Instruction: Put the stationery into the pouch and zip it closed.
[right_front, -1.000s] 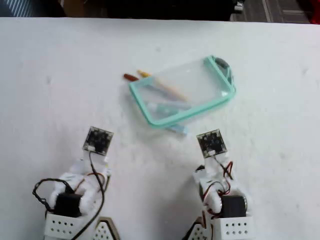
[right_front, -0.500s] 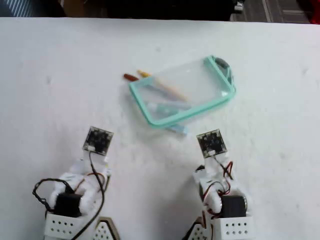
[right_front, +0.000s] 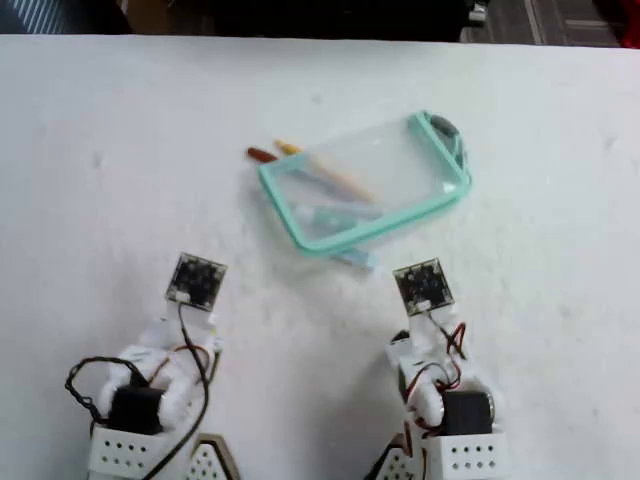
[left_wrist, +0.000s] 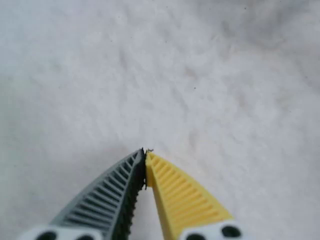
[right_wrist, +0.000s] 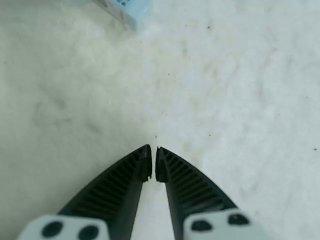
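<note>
The pouch (right_front: 385, 170) lies slantwise a little above the middle of the high view, on the white table (right_front: 110, 110). It is a clear, soft bag with a teal border, and its dark zipper pull (right_front: 446, 127) sits at its upper-right corner. Two pencils (right_front: 275, 152) poke past its upper-left edge, and a pale blue piece (right_front: 355, 260) juts out at its lower edge. Whether these lie inside the bag or under it cannot be told through the clear film. Both arms sit in the lower part of that frame, well apart from the pouch. The left pincer (left_wrist: 145, 153) is closed, grey and yellow tips touching, with nothing in it. The right pincer (right_wrist: 153, 152) is all but closed, only a sliver between its black tips, and is also empty. The blue piece lies near it, at the upper left of the right wrist view. The pouch looks light, floppy and slick, so it would likely slide or buckle if pushed. The stiffer teal border seems the best place to pinch it, and the small pull wants a fine, firm grip. The pencils are thin, rigid and prone to roll, so mid-shaft seems the safest hold.
</note>
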